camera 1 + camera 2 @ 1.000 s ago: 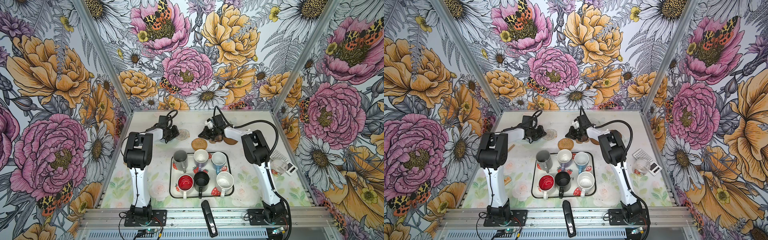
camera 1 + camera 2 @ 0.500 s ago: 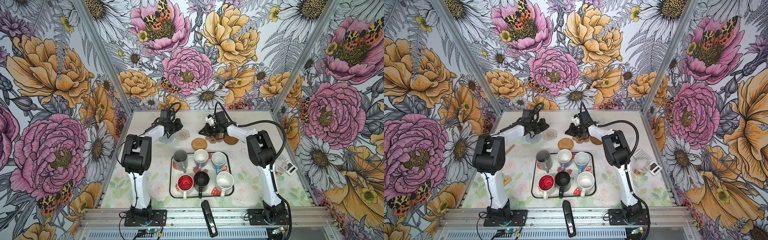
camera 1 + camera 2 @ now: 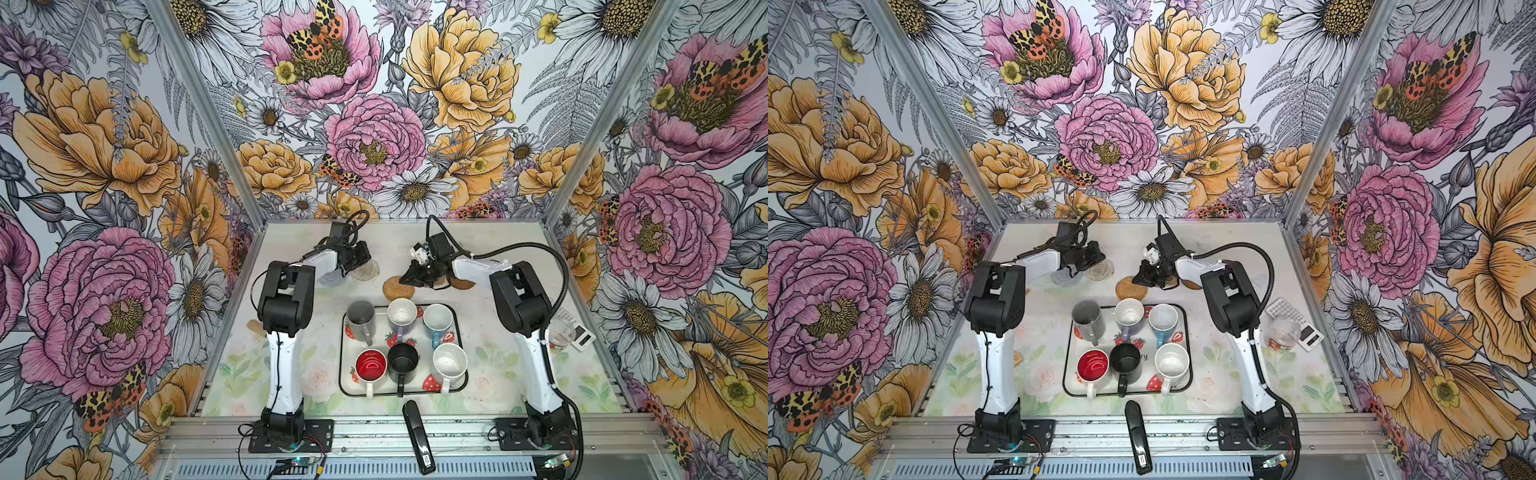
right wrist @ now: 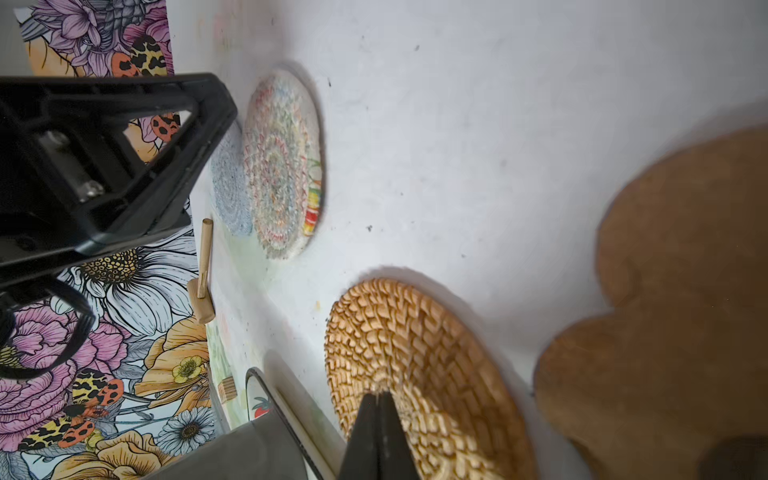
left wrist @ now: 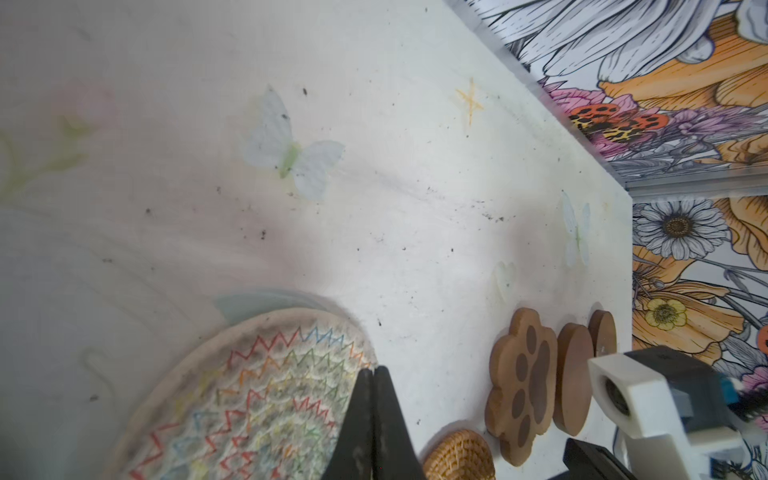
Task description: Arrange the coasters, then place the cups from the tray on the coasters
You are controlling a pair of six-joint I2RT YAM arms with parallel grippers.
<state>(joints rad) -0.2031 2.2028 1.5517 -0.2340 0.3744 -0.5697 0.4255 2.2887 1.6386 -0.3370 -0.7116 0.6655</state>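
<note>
My left gripper and right gripper are pinched closed, empty; the right has moved over the rattan coaster beyond the tray, arranging first.

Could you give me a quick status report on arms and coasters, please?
Both shut, empty: left gripper at stitched coaster, right gripper at rattan coaster. Six cups on tray. Nothing in the way.

Only letters "ry" read on tray, beside black cup; rest of word was covered. White label on black device was too small to read.
</note>
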